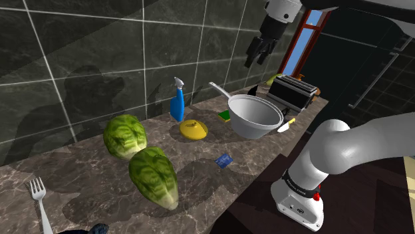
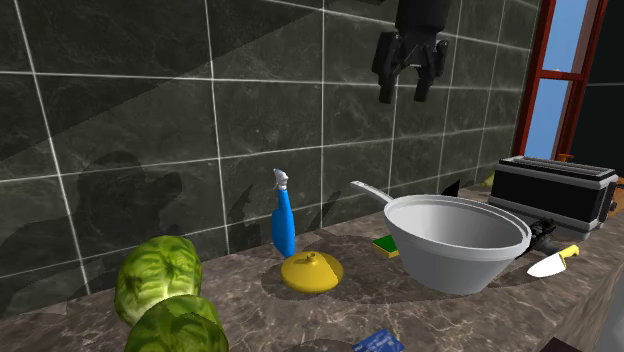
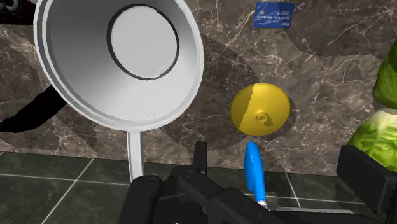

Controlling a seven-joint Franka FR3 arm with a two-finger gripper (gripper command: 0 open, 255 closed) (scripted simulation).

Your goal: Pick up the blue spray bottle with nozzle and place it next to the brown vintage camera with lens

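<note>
Shoulder view high, second low and close, wrist overhead; all share pan [image 1: 256,127]

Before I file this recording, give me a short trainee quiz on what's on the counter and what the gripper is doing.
1. True or false: the gripper is shut on the blue spray bottle.
2. What lies on the counter nearest the bottle? A. a mug B. a yellow lid C. a book
3. Fill in: the handle of the white pan points toward the tiled ____.
Key: 1. False: the gripper hangs open, high above the counter, and the bottle stands upright by the wall. 2. B. 3. wall.
</note>
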